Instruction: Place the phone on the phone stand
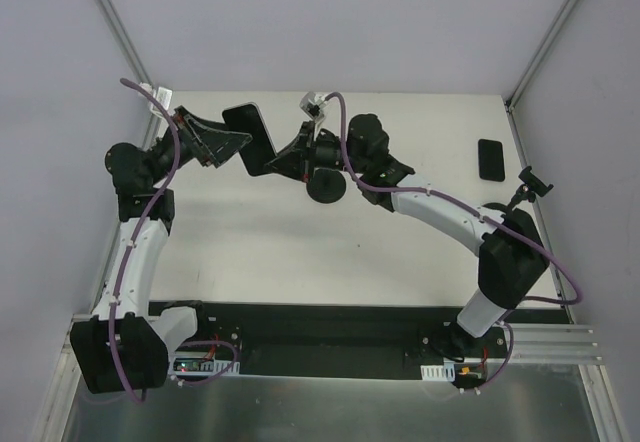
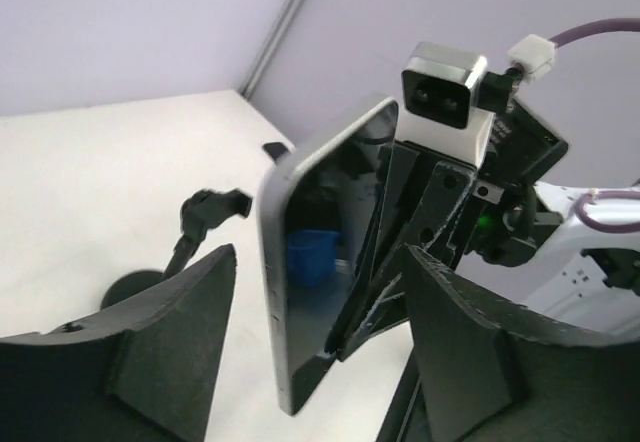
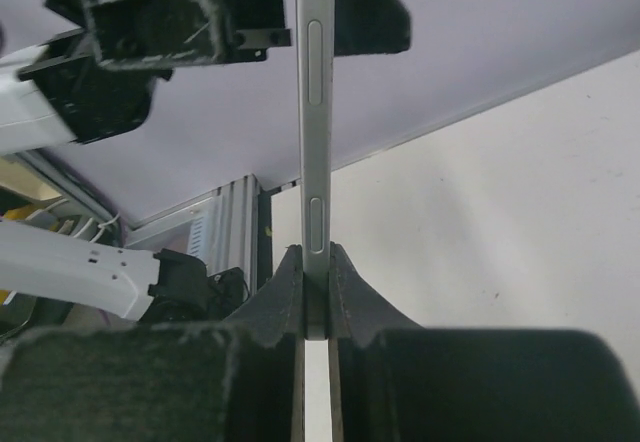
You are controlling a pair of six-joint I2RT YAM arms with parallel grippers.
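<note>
the right gripper point(image 3: 316, 267) is clamped on the phone point(image 3: 314, 112). its two pads press the flat faces of one short end. the phone stands edge-on out of the jaws, long axis running straight ahead of them, side buttons showing.

at the phone's far end the left gripper point(image 1: 222, 145) is spread wide, with one finger point(image 2: 170, 362) on each side of the phone. in the left wrist view the phone sits in the gap between them, its screen turned toward one finger, and i can make out no contact with either pad. so the right arm alone holds the phone, raised off the table point(image 1: 400, 262) and bridging the two sets of jaws.

the phone stand point(image 1: 325, 188) has its round base on the table just below the right jaws and a little to their near side, close under that wrist. from the left jaws it lies beyond the phone and off to one side, its cradle arm point(image 2: 205, 212) rising from the base.

by my reading the right arm is the nearer one, and it has the grip. the coming move turns, i judge, on the phone's long axis pointing away from the stand and toward the left jaws. the phone would have to swing round, or pass across to the left jaws, before an edge can meet the cradle.

a dark flat plate point(image 1: 490, 159) lies well apart, out past the right arm's elbow.
</note>
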